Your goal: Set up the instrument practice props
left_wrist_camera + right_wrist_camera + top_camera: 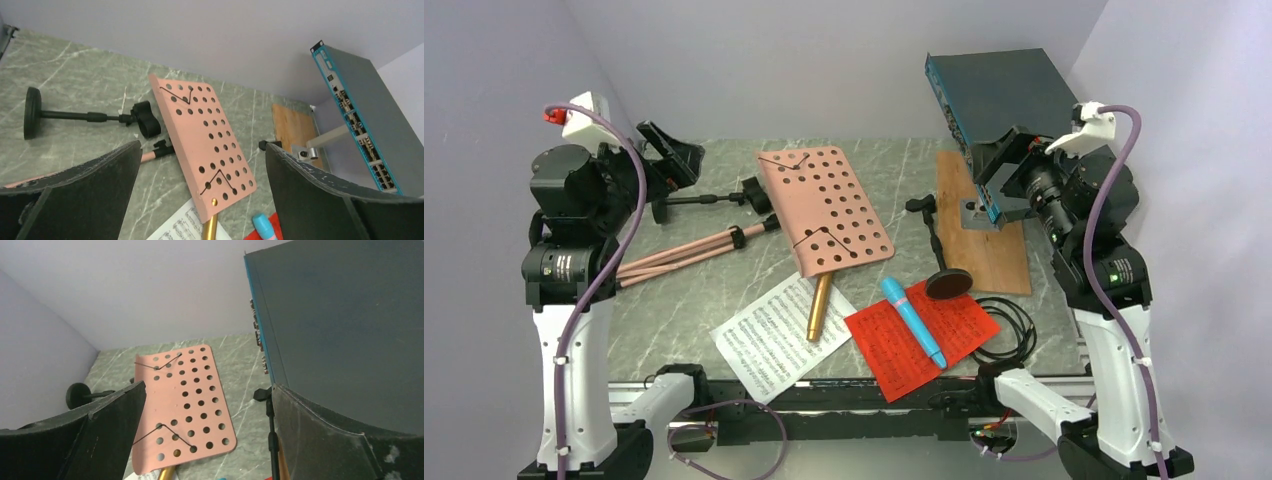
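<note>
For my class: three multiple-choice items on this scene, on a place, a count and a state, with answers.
1. Where does the blue microphone lie?
A) on the white page
B) on the red page
C) on the wooden board

2. How many black poles lie on the table?
A) two
B) three
C) four

3. How do the left gripper and right gripper stand?
A) both shut
B) one shut on a pole
C) both open, empty

Answers: 1 B, it rests across the red page. 2 A, one lies left of the pink desk, the other right. 3 C, each shows fingers wide apart, gripping nothing.
</note>
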Controlling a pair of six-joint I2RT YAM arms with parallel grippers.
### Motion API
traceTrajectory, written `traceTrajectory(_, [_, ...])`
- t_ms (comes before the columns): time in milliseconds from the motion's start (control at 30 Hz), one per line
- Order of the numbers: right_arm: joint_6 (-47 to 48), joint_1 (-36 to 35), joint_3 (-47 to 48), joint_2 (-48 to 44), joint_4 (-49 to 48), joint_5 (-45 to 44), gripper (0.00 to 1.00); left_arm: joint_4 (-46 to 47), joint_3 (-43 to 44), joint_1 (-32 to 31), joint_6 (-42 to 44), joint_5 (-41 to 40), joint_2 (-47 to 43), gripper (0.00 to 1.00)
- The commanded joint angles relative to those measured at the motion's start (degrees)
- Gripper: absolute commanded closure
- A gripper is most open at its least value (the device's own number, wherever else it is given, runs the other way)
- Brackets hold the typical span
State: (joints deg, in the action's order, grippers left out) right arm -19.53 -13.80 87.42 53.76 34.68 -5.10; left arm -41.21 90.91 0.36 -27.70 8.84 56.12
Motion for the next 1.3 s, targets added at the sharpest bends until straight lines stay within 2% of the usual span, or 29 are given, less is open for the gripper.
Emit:
traceTrajectory(0, [-1.82,0.18,1.89,1.87,1.14,4.44,0.0,-1.21,-0.08,0.25,0.53,2.19,-1.16,0.0])
traceTrajectory(167, [-0.61,-0.21,-0.48,4.73,-2.02,15.74,0.0,-1.8,-3.7,0.25,2.13,4.76,-0.61,0.01])
traceTrajectory(333, [-1.85,-3.22,-2.32,7.88,-3.59,15.25,0.0,-4.38,-8.9,0.25,2.69,8.38,1.44,0.01])
traceTrajectory(533, [1.03,-7.45,3.05,17.08,4.8,10.74,0.0,-7.72,-15.34,0.25,0.21,9.65,6.99,0.01])
traceTrajectory(667, [2.37,-7.47,4.87,19.63,8.49,0.02,0.0,-7.84,-17.87,0.25,-1.72,13.0,11.9,0.01])
traceTrajectory(800, [-0.7,-7.39,2.09,17.59,6.28,-7.91,0.0,-1.34,-22.36,0.25,-4.56,19.81,15.09,0.0])
traceTrajectory(900, [-3.87,-7.27,-1.01,14.81,3.1,-7.4,0.0,7.85,-26.83,0.11,-9.07,24.35,17.34,0.01])
traceTrajectory(1000, [-5.25,-5.97,-4.51,11.75,-1.12,-0.49,0.0,12.98,-28.72,-2.35,-13.12,22.12,20.66,0.0])
traceTrajectory(1133, [-7.01,-2.38,-7.74,9.45,-4.49,8.75,0.0,16.23,-28.24,-7.24,-16.06,14.48,26.05,0.01])
traceTrajectory(1267, [-5.21,-1.69,-7.55,8.87,-2.89,9.21,0.0,16.95,-26.24,-10.71,-19.34,7.32,31.81,0.01])
